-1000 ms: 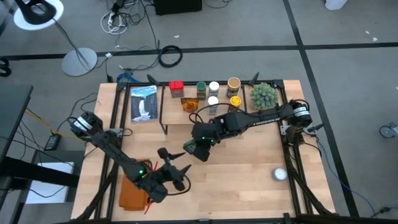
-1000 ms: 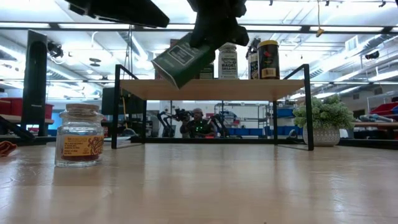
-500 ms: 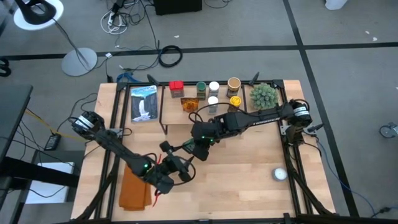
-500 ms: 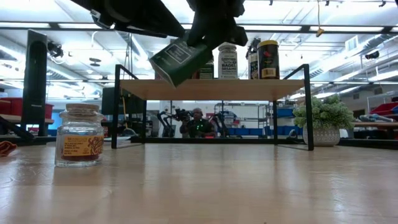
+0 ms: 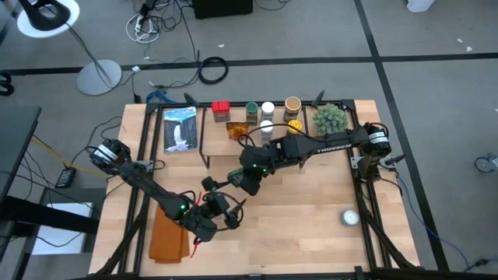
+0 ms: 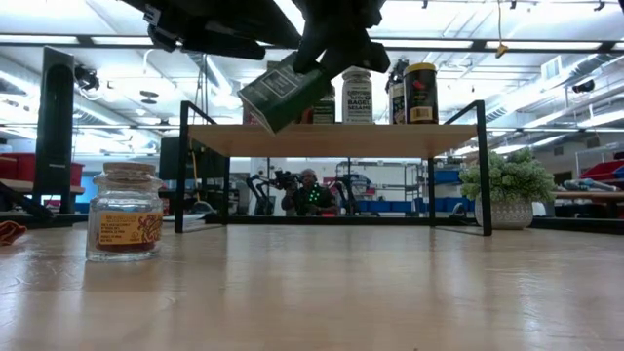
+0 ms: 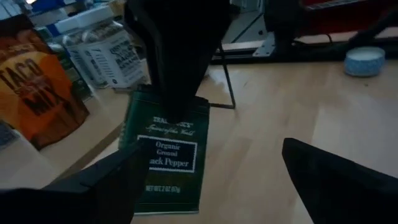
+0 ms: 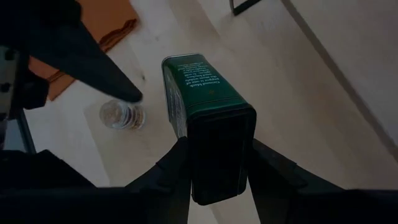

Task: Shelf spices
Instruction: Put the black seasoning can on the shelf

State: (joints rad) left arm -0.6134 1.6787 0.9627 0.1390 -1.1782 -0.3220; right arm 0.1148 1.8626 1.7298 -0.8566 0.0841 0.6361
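Over the last second the left gripper point(image 5: 222, 211) had swung in from the near-left of the table toward the middle and spread its fingers wide, holding nothing, so it looked ready to take the green tin from the right gripper. Meanwhile the right gripper point(image 5: 247, 181) stayed clamped on the green tin point(image 6: 283, 95) and had edged it a little closer to the shelf point(image 6: 331, 139), tilted and just off the shelf's front edge at about board height. That suggested the tin was about to be handed from the right gripper to the left. The tin was a flat-sided rectangular box of dark green painted metal with a dark, white-bordered label panel point(image 7: 169, 154) reading black pepper in white. The jar was squat clear glass with a wide lid and an orange label, standing on the tabletop well in front of the shelf. The shelf was a pale wood board on thin black legs, carrying round-lidded jars and a red square tin point(image 5: 220, 107); how much free board remained was hard to judge.
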